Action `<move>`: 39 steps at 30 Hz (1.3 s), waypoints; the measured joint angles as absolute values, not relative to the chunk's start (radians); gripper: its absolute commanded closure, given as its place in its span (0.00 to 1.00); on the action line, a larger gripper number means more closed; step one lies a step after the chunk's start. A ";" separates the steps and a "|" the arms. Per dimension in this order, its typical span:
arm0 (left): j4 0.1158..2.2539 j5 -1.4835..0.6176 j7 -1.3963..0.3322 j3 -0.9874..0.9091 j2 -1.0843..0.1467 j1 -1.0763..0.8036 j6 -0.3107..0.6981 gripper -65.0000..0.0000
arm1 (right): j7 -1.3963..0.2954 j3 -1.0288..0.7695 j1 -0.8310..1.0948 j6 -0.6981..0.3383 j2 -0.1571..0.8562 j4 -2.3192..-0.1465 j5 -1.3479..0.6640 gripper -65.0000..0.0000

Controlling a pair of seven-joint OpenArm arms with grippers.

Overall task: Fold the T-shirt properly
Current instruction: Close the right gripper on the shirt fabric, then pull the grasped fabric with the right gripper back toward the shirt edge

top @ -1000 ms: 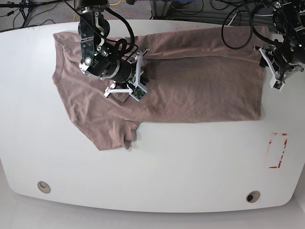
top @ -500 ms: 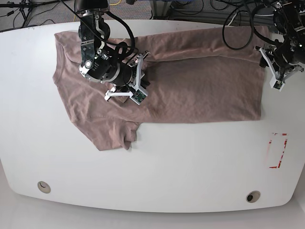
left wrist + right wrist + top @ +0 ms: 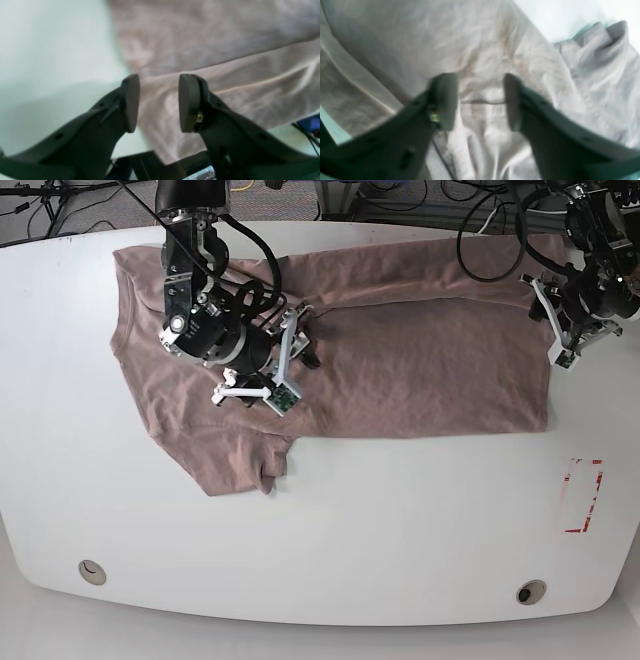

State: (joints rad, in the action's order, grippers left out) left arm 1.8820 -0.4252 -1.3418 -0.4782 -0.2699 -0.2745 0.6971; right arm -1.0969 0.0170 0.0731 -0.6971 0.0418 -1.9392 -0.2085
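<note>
Care is called for with the loose sleeve at the near left, which should be caught near its hem and laid flat over the body before any further fold is made. Over the T-shirt point(image 3: 400, 370), the right gripper point(image 3: 480, 100) is seen with jaws parted and nothing between them, hovering above wrinkled cloth. Mauve-tan, soft and creased, the garment is spread across the far half of the white table point(image 3: 330, 530), its top edge folded down. At the far right hem, the left gripper point(image 3: 155, 102) is held moderately open, empty.
</note>
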 measured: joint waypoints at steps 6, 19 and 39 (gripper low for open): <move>1.885 -0.426 -1.340 -0.435 -0.272 -0.323 0.697 0.63 | -1.164 -0.179 0.120 -0.699 0.048 -1.984 -0.190 0.37; 1.891 -0.419 -1.249 -0.399 -0.271 -0.378 0.697 0.63 | -1.164 -0.435 0.246 -0.698 0.096 -1.995 -0.187 0.37; 1.889 -0.420 -1.241 -0.399 -0.272 -0.352 0.697 0.63 | -1.152 -0.431 0.318 -0.698 0.102 -1.946 -0.199 0.37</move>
State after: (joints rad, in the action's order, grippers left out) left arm 1.8893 -0.4202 -1.2407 -0.3992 -0.2722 -0.3523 0.6971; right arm -1.1519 -0.4313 0.3183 -0.6975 0.1020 -1.9465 -0.1989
